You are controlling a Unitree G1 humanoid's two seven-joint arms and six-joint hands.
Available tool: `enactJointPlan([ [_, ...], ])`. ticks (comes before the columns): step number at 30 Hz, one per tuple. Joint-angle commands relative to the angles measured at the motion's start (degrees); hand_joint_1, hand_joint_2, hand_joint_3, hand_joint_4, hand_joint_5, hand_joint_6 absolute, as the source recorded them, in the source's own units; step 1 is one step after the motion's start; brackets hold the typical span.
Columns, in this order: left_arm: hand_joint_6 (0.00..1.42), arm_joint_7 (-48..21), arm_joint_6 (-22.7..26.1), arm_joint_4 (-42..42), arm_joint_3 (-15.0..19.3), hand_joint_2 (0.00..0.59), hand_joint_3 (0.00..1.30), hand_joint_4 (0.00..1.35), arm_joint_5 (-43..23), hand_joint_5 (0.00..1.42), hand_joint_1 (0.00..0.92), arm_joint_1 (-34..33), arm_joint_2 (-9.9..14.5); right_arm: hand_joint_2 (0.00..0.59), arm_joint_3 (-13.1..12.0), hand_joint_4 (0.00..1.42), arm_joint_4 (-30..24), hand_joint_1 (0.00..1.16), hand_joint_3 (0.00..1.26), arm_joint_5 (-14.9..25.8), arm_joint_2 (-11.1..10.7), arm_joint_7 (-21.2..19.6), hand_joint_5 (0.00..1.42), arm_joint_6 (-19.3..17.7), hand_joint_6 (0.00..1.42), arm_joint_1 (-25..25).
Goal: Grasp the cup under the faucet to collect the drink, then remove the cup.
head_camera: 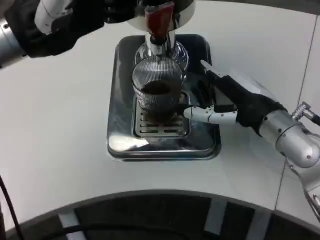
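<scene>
A ribbed glass cup [158, 90] with dark drink in it stands on the slotted grate of the steel drip tray [120, 135], directly under the red-and-chrome faucet [159, 25]. My right hand [225, 97] lies just right of the cup, fingers spread. Its white thumb reaches to the cup's base, while the far fingers stay a little off the cup's side. My left hand [65, 22] is at the top left, with dark fingers stretched toward the dispenser head beside the faucet. How those fingers lie is hidden at the picture's edge.
The tray sits in the middle of a white table [55, 150] with bare surface to the left and in front. The table's curved front edge runs along the bottom, with dark floor beyond it. A black cable hangs at the lower left.
</scene>
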Motion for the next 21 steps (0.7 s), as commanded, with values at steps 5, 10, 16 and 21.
enactJointPlan([
  [5,0.22,0.57,0.84,-2.32,1.06,0.052,0.12,0.09,-1.01,0.22,0.000,2.45,2.28,0.204,0.07,0.00,0.13,0.46,0.00,0.90,0.76,-0.11,0.00,0.29,0.00,0.84],
  [10,0.22,0.57,0.74,-3.78,1.22,0.052,0.13,0.10,-1.49,0.23,0.000,3.24,2.03,0.204,-0.37,0.00,-0.41,0.46,0.00,0.87,0.43,-0.25,0.00,0.24,0.00,0.85],
  [16,0.24,1.44,0.89,-5.68,1.40,0.058,0.14,0.11,-2.17,0.24,0.000,4.46,2.42,0.204,-0.96,0.00,-1.39,0.46,0.00,1.11,0.14,0.10,0.00,0.26,0.00,0.33],
  [21,0.25,2.58,1.41,-7.12,1.75,0.058,0.15,0.12,-2.47,0.25,0.000,5.97,2.88,0.204,-1.24,0.00,-2.50,0.46,0.00,1.33,0.04,0.55,0.00,0.55,0.00,0.30],
])
